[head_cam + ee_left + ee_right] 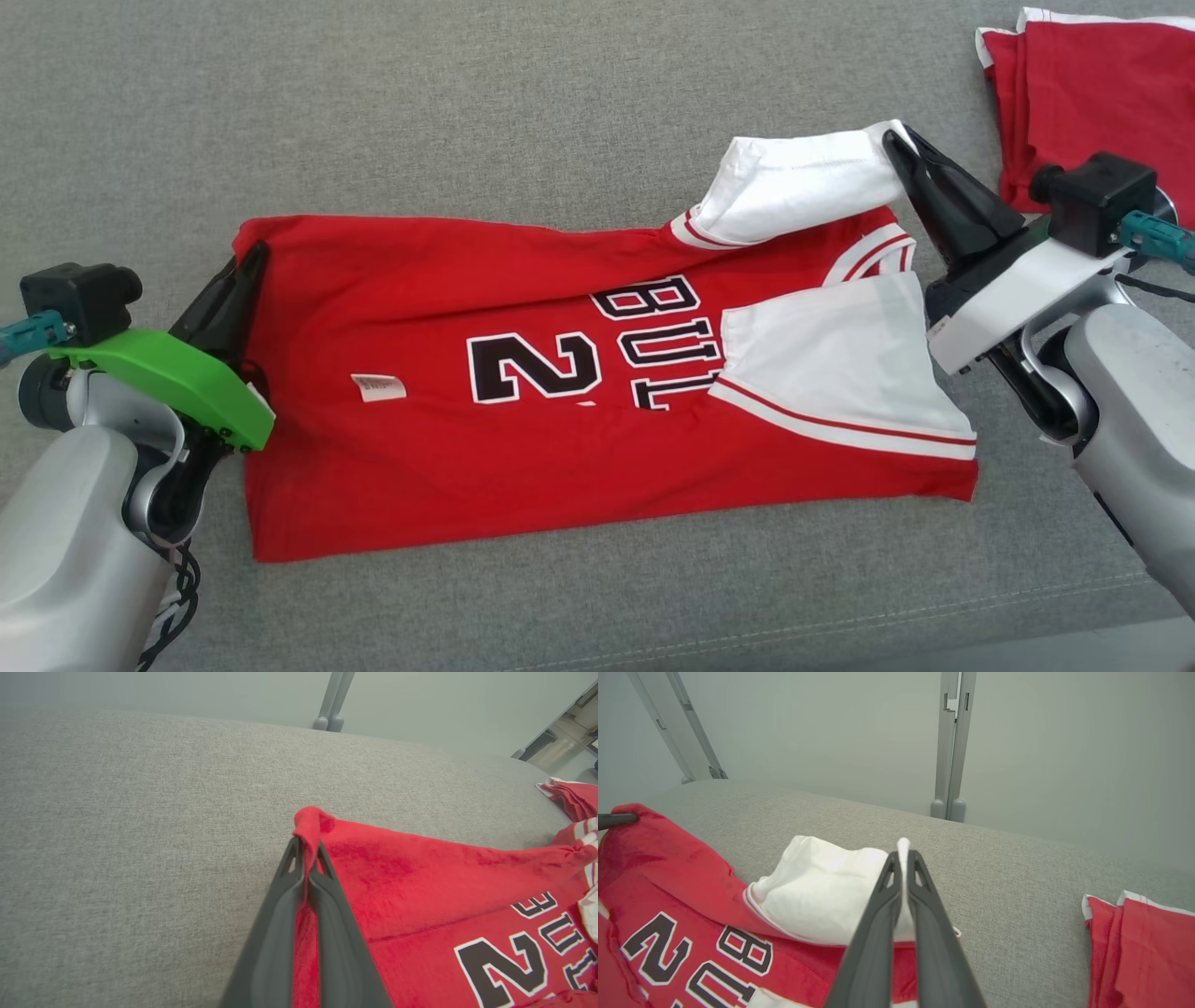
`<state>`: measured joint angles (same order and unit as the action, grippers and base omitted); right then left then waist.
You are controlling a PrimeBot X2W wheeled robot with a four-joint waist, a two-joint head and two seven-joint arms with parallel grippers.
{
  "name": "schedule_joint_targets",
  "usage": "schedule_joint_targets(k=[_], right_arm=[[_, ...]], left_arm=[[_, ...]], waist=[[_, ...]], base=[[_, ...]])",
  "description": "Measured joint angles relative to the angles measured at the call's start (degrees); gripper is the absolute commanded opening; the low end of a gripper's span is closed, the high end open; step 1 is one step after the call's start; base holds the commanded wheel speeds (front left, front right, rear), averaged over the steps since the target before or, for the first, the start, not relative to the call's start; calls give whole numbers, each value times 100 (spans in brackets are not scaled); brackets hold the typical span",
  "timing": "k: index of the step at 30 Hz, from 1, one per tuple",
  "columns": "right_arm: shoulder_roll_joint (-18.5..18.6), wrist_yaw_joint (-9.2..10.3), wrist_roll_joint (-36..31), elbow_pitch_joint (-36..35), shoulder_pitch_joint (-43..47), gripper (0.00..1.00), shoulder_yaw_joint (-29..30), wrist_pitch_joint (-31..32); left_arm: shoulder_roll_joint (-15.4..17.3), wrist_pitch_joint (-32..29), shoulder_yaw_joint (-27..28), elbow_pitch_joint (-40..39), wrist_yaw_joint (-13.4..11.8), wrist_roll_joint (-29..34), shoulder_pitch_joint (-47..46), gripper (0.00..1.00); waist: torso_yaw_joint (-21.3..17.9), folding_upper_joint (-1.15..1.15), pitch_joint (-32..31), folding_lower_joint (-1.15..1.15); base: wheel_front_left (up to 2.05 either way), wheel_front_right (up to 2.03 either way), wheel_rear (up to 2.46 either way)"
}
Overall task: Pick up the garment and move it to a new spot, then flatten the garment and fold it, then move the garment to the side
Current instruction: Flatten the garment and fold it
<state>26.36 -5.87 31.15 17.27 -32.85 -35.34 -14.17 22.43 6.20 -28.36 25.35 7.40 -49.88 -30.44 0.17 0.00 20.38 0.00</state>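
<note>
Left hand [252,257] is sitting at the left end of the scene, fingers pressed together and pinching the far left corner of the red jersey [420,299]. In the left wrist view that left hand [308,847] is gripping a small bunched tip of red cloth, which is poking up past the fingertips.

The jersey is lying spread sideways on the gray cushion [467,112], roughly mid-scene. Its hem end is pointing left, its sleeves are pointing right, and the print is facing up.

A small white tag [378,386] is lying on the red cloth near the left end. Next come the black number 2 [532,366] and the black lettering [653,345], both running sideways.

The near white sleeve [840,373] is lying flat, folded in over part of the lettering. The far white sleeve [803,182] is puffing up, its tip raised by the right hand [893,145], whose fingers are squeezing together on the sleeve edge. The right wrist view is showing the same grip: right hand [903,858] is pinching white cloth, with a sliver sticking up between the fingertips.

A second red garment [1092,84], folded and white-trimmed, is sitting at the far right corner of the cushion, apart from the jersey. Gray metal posts [952,742] are standing behind the cushion against a pale wall [1064,742].
</note>
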Motion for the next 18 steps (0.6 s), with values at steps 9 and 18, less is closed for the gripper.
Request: schedule_joint_targets(k=[9,18], right_arm=[[89,92,-107,-205,43,0,-15,-1],[182,152,-147,-214,10,0,69,0]], left_arm=[[64,203,-48,-25,0,-113,3,0],[104,300,-141,-14,0,-240,27,0]], waist=[[59,0,-13,0],[117,0,-38,0]], base=[[0,0,0],[0,0,0]])
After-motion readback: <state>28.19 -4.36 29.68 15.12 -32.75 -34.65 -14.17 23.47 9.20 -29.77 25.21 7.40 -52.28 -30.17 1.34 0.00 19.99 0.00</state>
